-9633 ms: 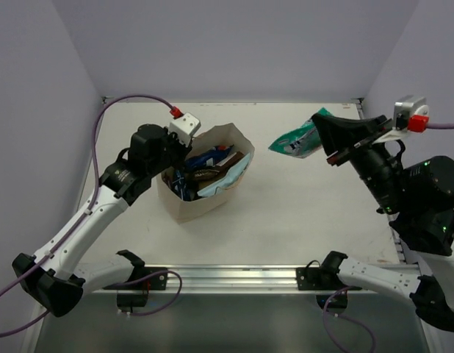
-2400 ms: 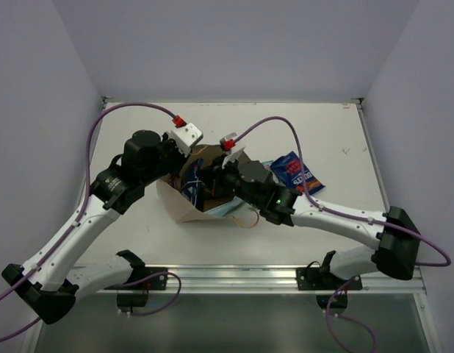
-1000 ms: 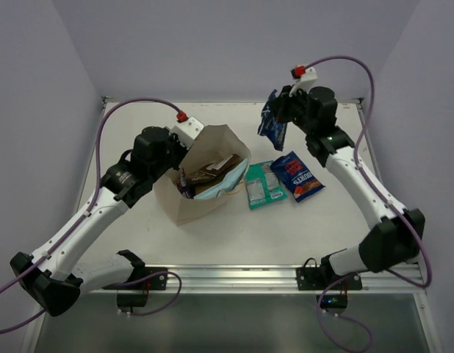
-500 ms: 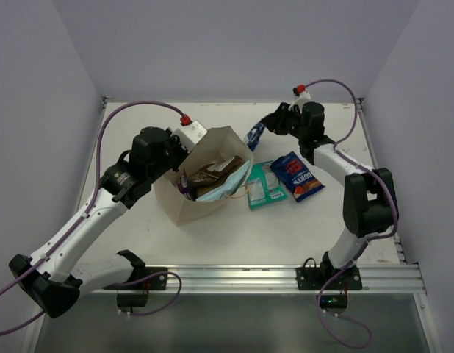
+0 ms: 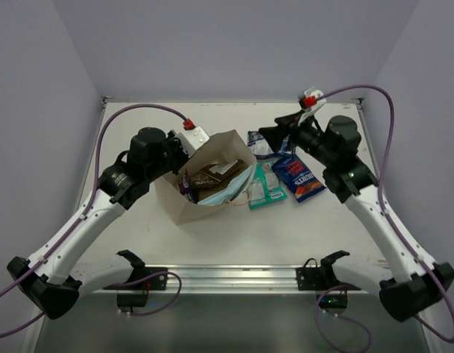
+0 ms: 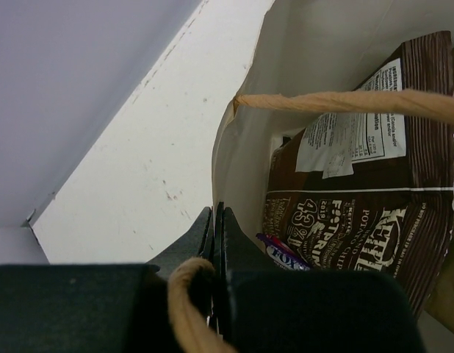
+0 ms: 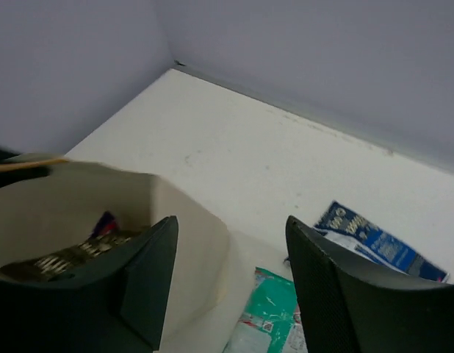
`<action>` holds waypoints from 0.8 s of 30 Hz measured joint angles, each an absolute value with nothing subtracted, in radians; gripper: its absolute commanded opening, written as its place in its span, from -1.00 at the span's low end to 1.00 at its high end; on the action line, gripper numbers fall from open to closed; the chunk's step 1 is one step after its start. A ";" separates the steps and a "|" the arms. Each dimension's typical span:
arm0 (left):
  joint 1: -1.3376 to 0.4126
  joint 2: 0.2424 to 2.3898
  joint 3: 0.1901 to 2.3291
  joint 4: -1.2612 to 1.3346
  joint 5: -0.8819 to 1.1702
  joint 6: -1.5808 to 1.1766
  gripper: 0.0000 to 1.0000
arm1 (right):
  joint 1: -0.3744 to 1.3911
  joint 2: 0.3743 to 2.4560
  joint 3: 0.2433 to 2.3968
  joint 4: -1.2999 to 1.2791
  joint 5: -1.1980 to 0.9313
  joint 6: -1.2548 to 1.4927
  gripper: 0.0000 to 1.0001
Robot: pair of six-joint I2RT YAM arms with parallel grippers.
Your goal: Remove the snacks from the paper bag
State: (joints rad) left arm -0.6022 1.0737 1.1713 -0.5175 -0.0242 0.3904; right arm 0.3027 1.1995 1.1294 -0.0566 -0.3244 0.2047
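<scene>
The tan paper bag [image 5: 184, 207] stands open left of centre. My left gripper [image 5: 183, 156] is shut on its far-left rim [image 6: 245, 151], beside a twisted handle [image 6: 337, 101]. Inside lie a brown packet [image 6: 359, 198], a purple-and-white one [image 6: 286, 254] and a light blue one [image 5: 221, 191]. On the table right of the bag lie a dark blue packet [image 5: 261, 143], a teal packet [image 5: 262, 187] and a blue-and-red packet [image 5: 297, 177]. My right gripper [image 5: 269, 135] hangs open and empty high above the dark blue packet [image 7: 374, 239] and the teal one [image 7: 269, 309].
Grey walls close the table at the back and on both sides. Purple cables arc over both arms. The metal rail with the arm bases [image 5: 234, 278] runs along the near edge.
My right gripper brought the dark blue packet down from the air, opened and let it go; it now lies on the table behind the teal packet. The left grip on the bag is unchanged.
</scene>
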 measured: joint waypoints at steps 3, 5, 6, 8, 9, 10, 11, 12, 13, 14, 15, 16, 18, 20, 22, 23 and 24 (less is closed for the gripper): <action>-0.603 1.071 1.183 -0.536 -0.003 0.416 -1.00 | 0.490 1.026 1.149 -0.091 -0.342 0.075 0.28; -0.603 1.072 1.195 -0.545 0.004 0.435 -1.00 | 0.581 0.947 1.149 -0.112 -0.370 0.017 0.29; -0.603 1.071 1.201 -0.548 0.006 0.441 -1.00 | 0.625 0.925 1.148 -0.117 -0.375 -0.007 0.29; -0.603 1.072 1.211 -0.551 0.014 0.458 -1.00 | 0.696 0.915 1.144 -0.128 -0.385 -0.045 0.29; -0.603 1.073 1.216 -0.553 0.019 0.466 -1.00 | 0.738 0.925 1.140 -0.139 -0.385 -0.065 0.29; -0.603 1.074 1.221 -0.556 0.025 0.471 -1.00 | 0.779 0.946 1.136 -0.152 -0.385 -0.085 0.29; -0.603 1.077 1.225 -0.557 0.030 0.476 -1.00 | 0.812 0.973 1.134 -0.165 -0.382 -0.102 0.29; -0.603 1.081 1.229 -0.558 0.035 0.484 -1.00 | 0.843 1.009 1.131 -0.177 -0.376 -0.119 0.29; -0.603 1.086 1.233 -0.561 0.039 0.490 -1.00 | 0.870 1.045 1.125 -0.184 -0.364 -0.134 0.29; -0.603 1.091 1.237 -0.562 0.041 0.495 -1.00 | 0.894 1.090 1.114 -0.192 -0.350 -0.147 0.29; -0.603 1.096 1.241 -0.563 0.042 0.499 -1.00 | 0.918 1.131 1.100 -0.202 -0.333 -0.157 0.29; -0.603 1.102 1.245 -0.563 0.042 0.506 -1.00 | 0.939 1.171 1.084 -0.212 -0.318 -0.165 0.29; -0.603 1.115 1.253 -0.562 0.042 0.521 -1.00 | 0.981 1.234 1.060 -0.233 -0.284 -0.175 0.30; -0.603 1.127 1.258 -0.553 0.042 0.540 -1.00 | 1.023 1.296 1.054 -0.231 -0.250 -0.179 0.30; -0.603 1.136 1.261 -0.535 0.043 0.556 -1.00 | 1.051 1.341 1.056 -0.203 -0.222 -0.179 0.30; -0.603 1.141 1.261 -0.522 0.043 0.566 -1.00 | 1.062 1.361 1.058 -0.181 -0.205 -0.177 0.30; -0.603 1.145 1.261 -0.510 0.042 0.572 -1.00 | 1.071 1.381 1.061 -0.158 -0.191 -0.176 0.30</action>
